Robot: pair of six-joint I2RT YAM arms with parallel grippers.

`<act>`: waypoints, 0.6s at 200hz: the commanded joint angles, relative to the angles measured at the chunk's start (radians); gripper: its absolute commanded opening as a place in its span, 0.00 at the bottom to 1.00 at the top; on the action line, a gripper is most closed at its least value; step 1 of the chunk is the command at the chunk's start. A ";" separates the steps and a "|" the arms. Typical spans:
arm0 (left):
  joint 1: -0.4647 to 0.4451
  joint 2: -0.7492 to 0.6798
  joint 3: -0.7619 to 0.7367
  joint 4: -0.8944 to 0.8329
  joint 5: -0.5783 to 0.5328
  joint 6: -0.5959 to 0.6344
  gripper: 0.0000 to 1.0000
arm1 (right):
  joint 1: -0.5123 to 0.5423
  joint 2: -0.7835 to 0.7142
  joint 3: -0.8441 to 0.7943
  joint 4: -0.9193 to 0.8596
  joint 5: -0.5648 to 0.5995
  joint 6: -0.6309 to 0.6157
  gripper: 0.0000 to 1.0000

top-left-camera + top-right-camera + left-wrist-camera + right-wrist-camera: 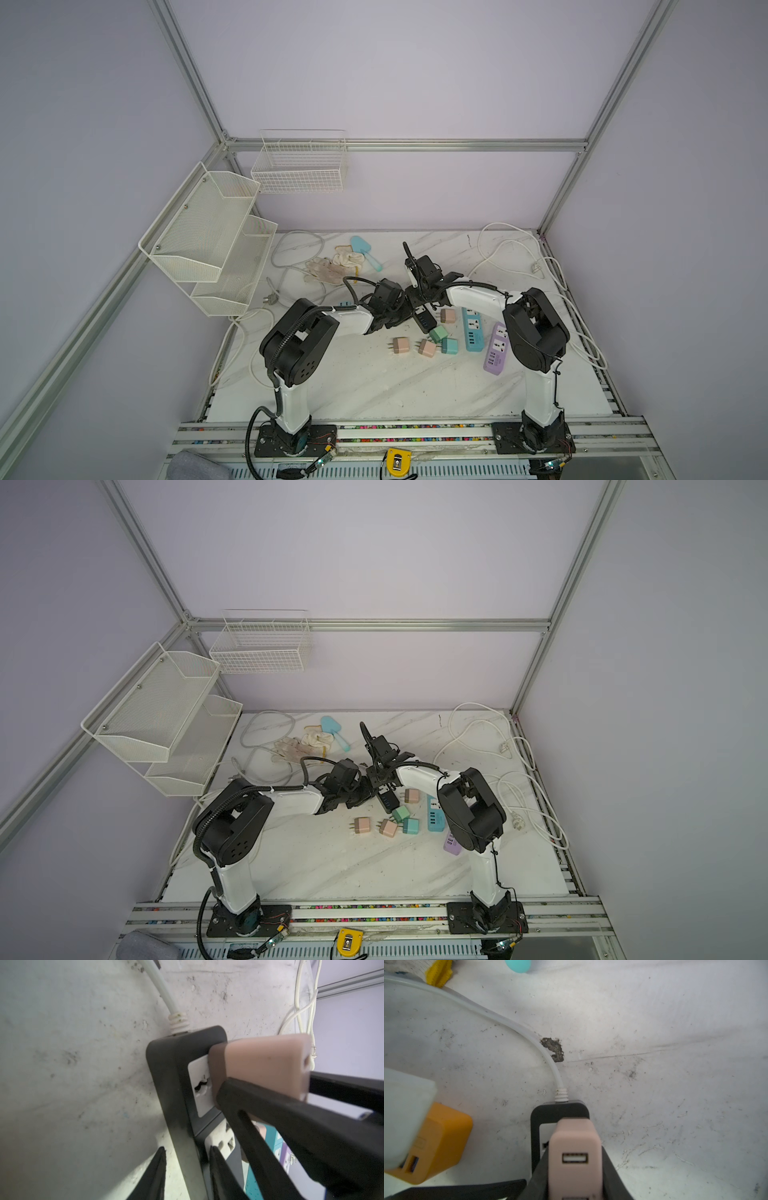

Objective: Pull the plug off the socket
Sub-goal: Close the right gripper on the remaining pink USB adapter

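The pink plug (pixel 261 1061) sits in the end socket of the black strip (pixel 170 1076), next to where the white cord (pixel 550 1057) enters. Its base is against the socket face. The right pincer (pixel 575 1169) is clamped on the plug's two sides. The left pincer (pixel 187 1149) straddles the strip farther along, its fingers apart with a gap showing beside the strip. The strip lies on the marble surface (pixel 374 382) between the two arms, and a loose plug (pixel 401 346) lies near it.
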 commanded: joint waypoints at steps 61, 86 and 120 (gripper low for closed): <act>-0.017 0.001 -0.066 -0.120 -0.041 0.020 0.32 | -0.030 -0.010 0.055 -0.015 0.020 0.007 0.16; -0.019 0.006 -0.053 -0.140 -0.047 0.022 0.31 | 0.007 0.006 0.065 -0.016 0.021 0.009 0.15; -0.019 0.000 -0.060 -0.145 -0.045 0.032 0.30 | -0.023 -0.021 0.045 -0.003 -0.001 0.009 0.13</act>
